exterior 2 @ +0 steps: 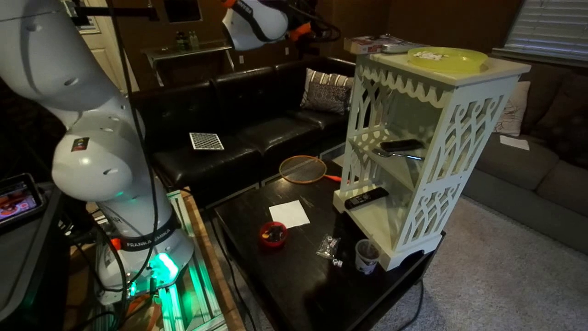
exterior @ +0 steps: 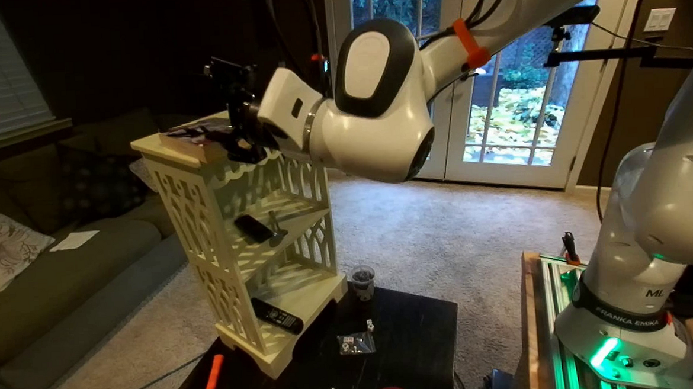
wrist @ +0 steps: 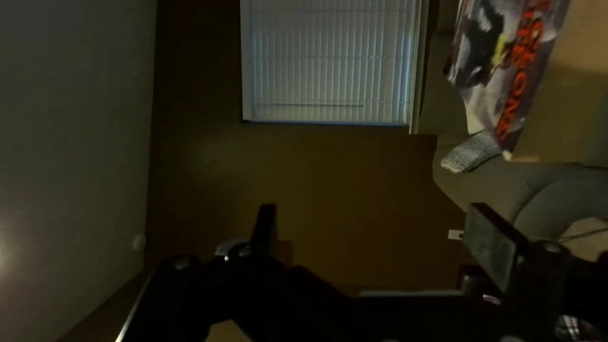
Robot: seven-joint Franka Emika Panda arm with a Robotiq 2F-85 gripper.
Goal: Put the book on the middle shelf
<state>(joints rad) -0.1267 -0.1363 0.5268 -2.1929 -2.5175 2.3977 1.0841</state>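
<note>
The book (exterior: 192,137) lies on top of the cream-white rack (exterior: 188,226). In an exterior view its end shows at the top's far corner (exterior 2: 365,44). In the wrist view its picture cover with red lettering (wrist: 515,61) is at the upper right, outside the jaws. My gripper (wrist: 373,223) is open, with nothing between its fingers. In an exterior view the dark gripper (exterior: 246,149) is at the rack's top, overlapping the book's near end; I cannot tell whether they touch. The middle shelf (exterior: 300,212) shows in both exterior views (exterior 2: 397,168).
A black phone-like thing (exterior 2: 402,145) and a metal utensil (exterior 2: 397,155) lie on the middle shelf. A remote (exterior 2: 366,198) lies on the lowest board. A yellow-green plate (exterior 2: 452,59) and a silver thing (exterior 2: 399,48) share the rack's top. A cup (exterior 2: 366,257) stands beside the rack.
</note>
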